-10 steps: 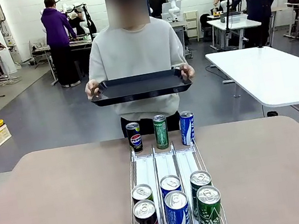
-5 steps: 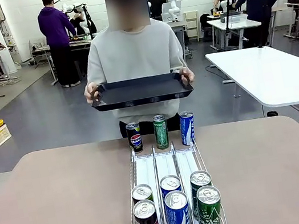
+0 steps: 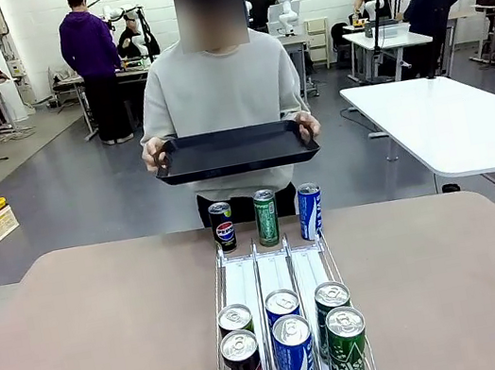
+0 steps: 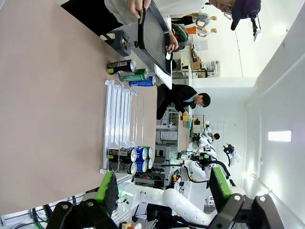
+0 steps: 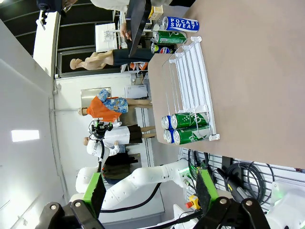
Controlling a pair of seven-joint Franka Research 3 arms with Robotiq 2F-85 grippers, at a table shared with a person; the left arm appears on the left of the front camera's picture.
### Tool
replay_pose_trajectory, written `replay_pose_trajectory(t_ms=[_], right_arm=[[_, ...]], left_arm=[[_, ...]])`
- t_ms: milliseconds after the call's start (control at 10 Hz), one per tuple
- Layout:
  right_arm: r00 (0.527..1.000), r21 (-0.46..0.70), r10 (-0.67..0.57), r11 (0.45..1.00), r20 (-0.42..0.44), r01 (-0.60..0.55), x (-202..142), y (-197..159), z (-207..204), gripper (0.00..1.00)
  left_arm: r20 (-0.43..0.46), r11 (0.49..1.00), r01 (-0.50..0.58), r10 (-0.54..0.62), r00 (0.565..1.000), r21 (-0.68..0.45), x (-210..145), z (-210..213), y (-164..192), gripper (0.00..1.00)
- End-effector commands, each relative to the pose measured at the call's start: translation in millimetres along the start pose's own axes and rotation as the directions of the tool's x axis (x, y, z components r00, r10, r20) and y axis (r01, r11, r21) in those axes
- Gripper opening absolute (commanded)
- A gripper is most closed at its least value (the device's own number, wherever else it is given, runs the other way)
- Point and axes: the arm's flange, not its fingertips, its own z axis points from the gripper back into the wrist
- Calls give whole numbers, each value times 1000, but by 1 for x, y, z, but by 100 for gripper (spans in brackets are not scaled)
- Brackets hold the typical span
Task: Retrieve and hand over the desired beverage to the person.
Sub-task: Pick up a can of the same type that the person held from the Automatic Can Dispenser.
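Person: the person (image 3: 220,84) in a light grey top stands at the far side of the table (image 3: 103,345), holding a black tray (image 3: 234,149) level by both ends; the table edge cuts off the legs.
Far cans: three stand upright in a row at the far end of the clear rack (image 3: 245,281), below the tray. They are a black Pepsi can (image 3: 223,226), a green can (image 3: 267,217) whose print is too small to read, and a blue Pocari Sweat can (image 3: 310,210). Its name reads plainly in the right wrist view.
Near cans: six stand in three lanes at the robot's end. The front row is a black can with the Pepsi logo (image 3: 244,368), a blue can (image 3: 295,354) with lettering I can't read, and a green front can (image 3: 347,345) lettered "Chils", the rest curving out of sight.
Back row: only lids and shoulders show behind the front three.
Cut off: the rack's near edge and the front cans' bases run past the bottom of the front view.
Left gripper: the left gripper (image 4: 163,188) has green pads wide apart, nothing between them, well back from the rack.
Right gripper: the right gripper (image 5: 150,188) has fingers spread, empty, also clear of the cans.
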Motion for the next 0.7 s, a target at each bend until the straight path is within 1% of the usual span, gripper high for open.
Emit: replay_pose_trajectory(t_ms=[0,600], right_arm=[[1000,24,10,1000,6,-10,0,0,0,100],[1000,24,10,1000,6,-10,0,0,0,100]], left_arm=[[1,1000,7,-7,1000,-13,1,1,-1,100],[1,1000,7,-7,1000,-13,1,1,-1,100]])
